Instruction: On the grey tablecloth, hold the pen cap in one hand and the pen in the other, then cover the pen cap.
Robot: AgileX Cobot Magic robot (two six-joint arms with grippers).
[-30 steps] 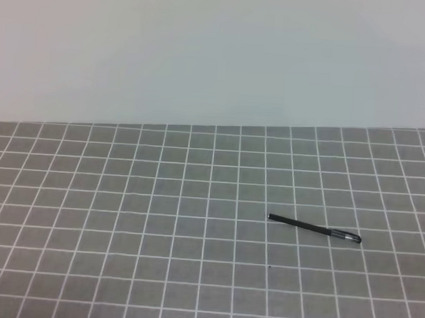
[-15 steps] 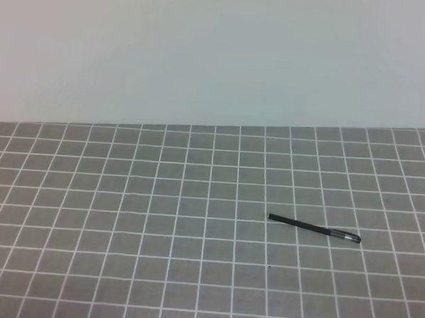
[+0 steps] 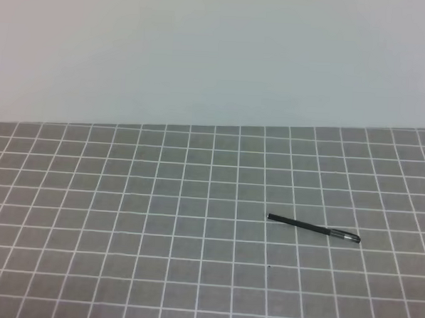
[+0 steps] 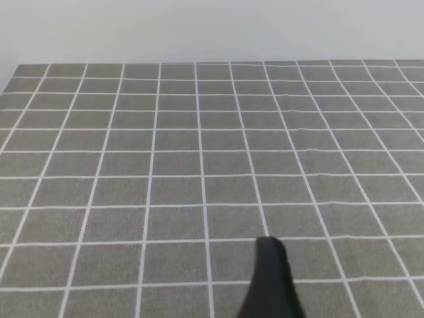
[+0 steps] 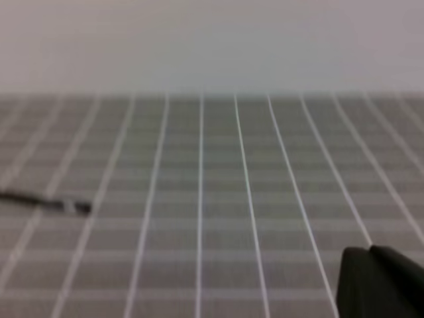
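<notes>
We see the pen [image 3: 313, 228] lying (seemingly capped) toward the grey tablecloth's [image 3: 124, 218] right edge, ungrasped; our grippers' openings can't be judged

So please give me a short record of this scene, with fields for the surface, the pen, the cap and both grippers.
surface: grey tablecloth with a white grid
pen: black pen, lying flat right of centre, tilted slightly, pale end toward the right
pen cap: not seen as a separate piece
left gripper: only a dark part at the bottom edge of the left wrist view, jaws unclear
right gripper: dark corner in the right wrist view, jaws unclear
contact with pen: none
</notes>
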